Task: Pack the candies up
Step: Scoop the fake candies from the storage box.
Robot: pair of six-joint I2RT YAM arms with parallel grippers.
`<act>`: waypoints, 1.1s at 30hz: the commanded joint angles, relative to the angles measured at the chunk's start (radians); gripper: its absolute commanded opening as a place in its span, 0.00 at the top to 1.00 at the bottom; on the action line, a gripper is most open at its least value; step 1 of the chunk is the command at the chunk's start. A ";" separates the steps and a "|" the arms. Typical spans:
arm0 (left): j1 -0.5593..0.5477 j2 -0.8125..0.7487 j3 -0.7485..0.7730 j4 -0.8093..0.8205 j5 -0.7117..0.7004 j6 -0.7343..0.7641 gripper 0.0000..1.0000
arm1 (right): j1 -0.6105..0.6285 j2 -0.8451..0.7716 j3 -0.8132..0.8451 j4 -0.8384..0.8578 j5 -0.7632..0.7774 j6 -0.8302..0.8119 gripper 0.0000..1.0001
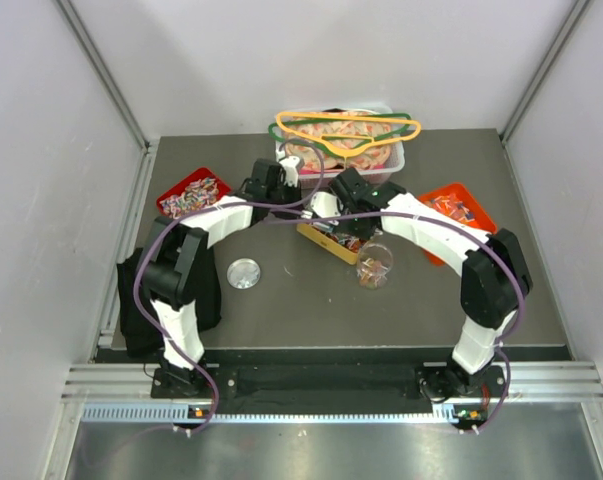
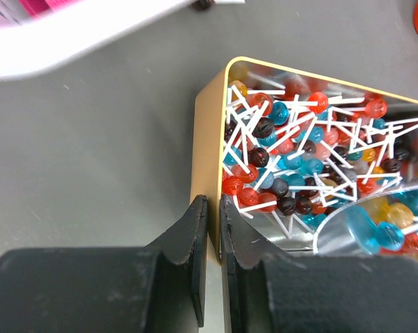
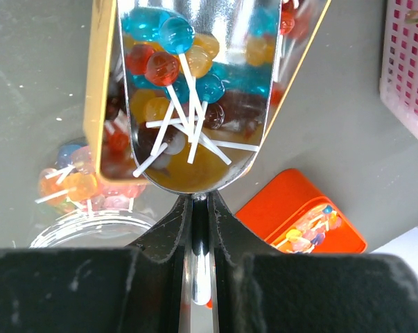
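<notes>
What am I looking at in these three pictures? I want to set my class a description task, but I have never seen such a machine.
These are two robot arms bolted at a table's near edge. The top picture looks down from above; the other two come from cameras on each wrist. The left end effector pinches the wall of a gold tin full of small lollipops. The right end effector grips the handle of a metal scoop loaded with more lollipops. Below it stands a clear cup already holding some. Also on the table: a red tray and an orange tray of sweets, a round lid, and a pink basket with hangers on top.
</notes>
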 commanded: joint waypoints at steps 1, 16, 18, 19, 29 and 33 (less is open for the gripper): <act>0.176 0.073 -0.003 0.127 -0.039 -0.014 1.00 | -0.130 -0.429 0.058 -0.105 -0.045 -0.042 1.00; 0.162 0.128 0.030 0.124 -0.098 -0.029 0.97 | -0.245 -0.607 0.011 -0.206 -0.102 -0.093 1.00; 0.160 0.125 0.027 0.113 -0.093 -0.029 0.94 | -0.252 -0.618 0.001 -0.209 -0.104 -0.100 1.00; 0.160 0.122 0.027 0.109 -0.091 -0.028 0.91 | -0.254 -0.621 -0.005 -0.209 -0.101 -0.107 1.00; 0.160 0.111 0.017 0.057 -0.097 0.034 0.65 | -0.269 -0.657 -0.019 -0.189 -0.067 -0.123 1.00; 0.160 0.107 0.035 0.040 -0.090 0.038 0.64 | -0.277 -0.665 -0.037 -0.127 -0.039 -0.102 1.00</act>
